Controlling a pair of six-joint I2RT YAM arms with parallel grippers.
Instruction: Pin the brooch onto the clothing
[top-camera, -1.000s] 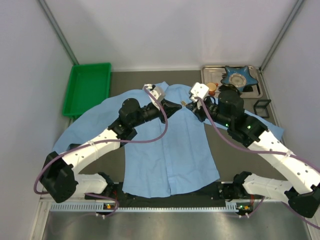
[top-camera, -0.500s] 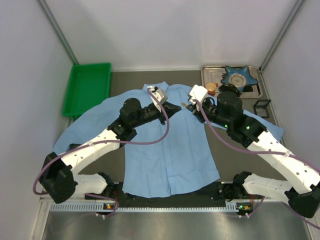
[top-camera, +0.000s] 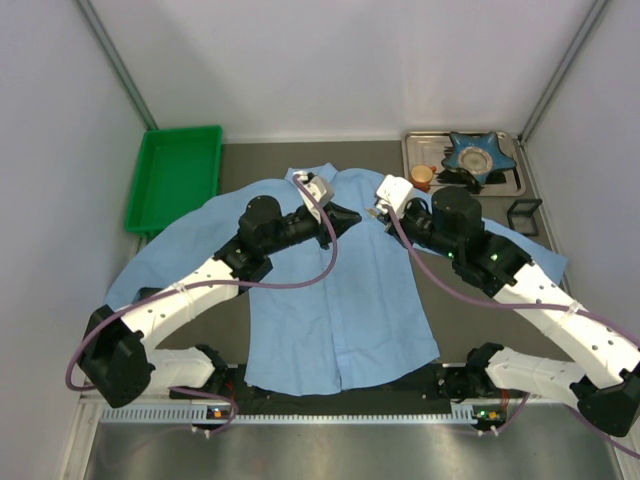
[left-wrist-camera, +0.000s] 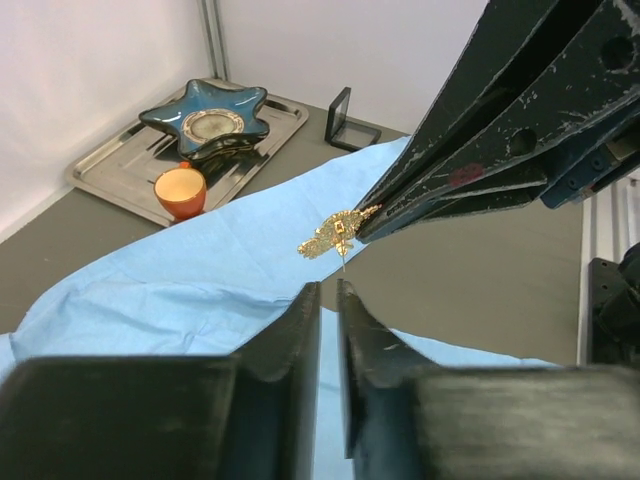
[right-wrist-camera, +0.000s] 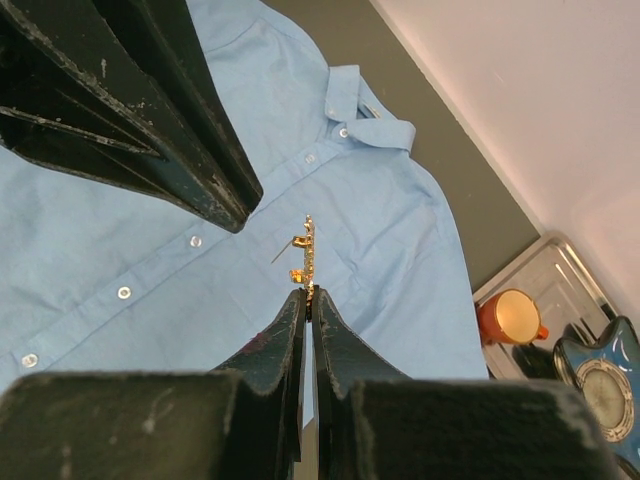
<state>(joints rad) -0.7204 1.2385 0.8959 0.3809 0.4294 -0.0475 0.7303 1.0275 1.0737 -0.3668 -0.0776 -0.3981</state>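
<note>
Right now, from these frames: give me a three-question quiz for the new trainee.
1. Where is the small gold flower-like brooch?
A) pinned through a collar
B) pinched in the right gripper, over the light blue button-up shirt
C) lying in a green bin
2. True or false: the small orange cup sits on the metal tray, beside the blue star-shaped dish.
3. Which gripper is close to the brooch but not holding it?

Key: 1 B. 2 True. 3 The left gripper.
</note>
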